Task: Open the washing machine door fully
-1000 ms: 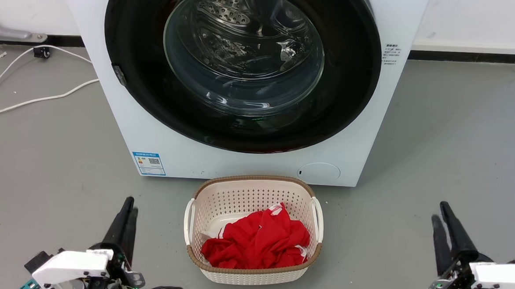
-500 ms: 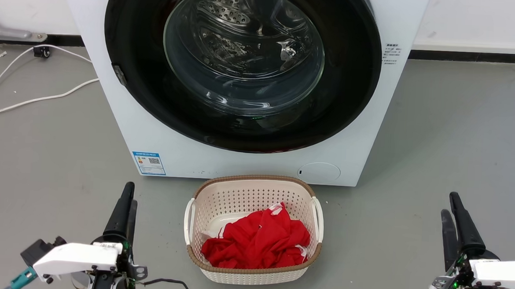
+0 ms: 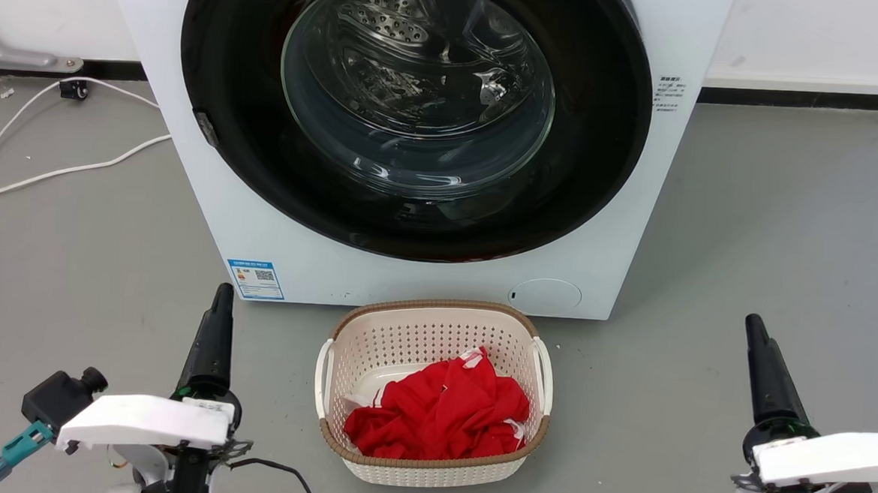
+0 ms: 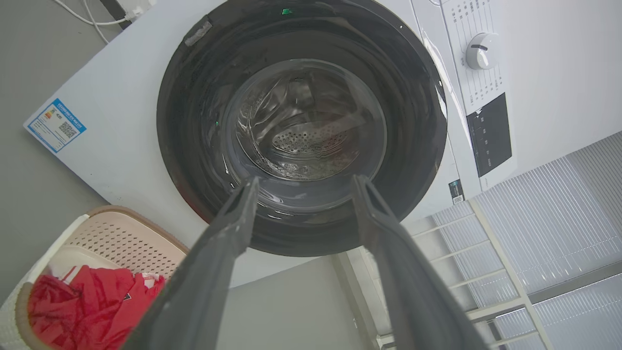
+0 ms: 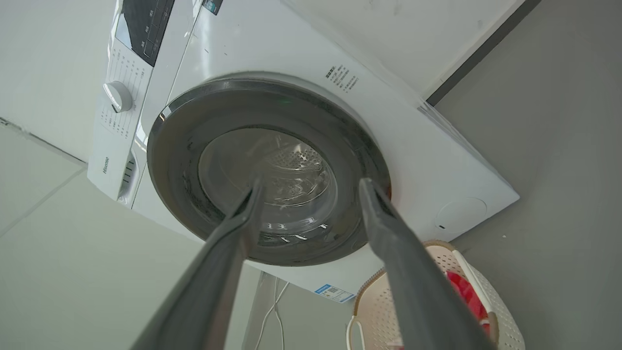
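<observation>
soft, even indoor light; head view sharp
glare streaks on the door [image 3: 416, 110] glass, faint shadow beside the machine [image 3: 407, 282]; wrist views bow at the edges, fingers [image 4: 214, 272] slightly blurred.

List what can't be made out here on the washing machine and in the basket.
- Big round glossy black door: top cut off by the head view's upper edge.
- Blue label sticker on the white washing machine: print too small, head view.
- Cream perforated basket: bottom mostly hidden under red cloth, head view.
</observation>
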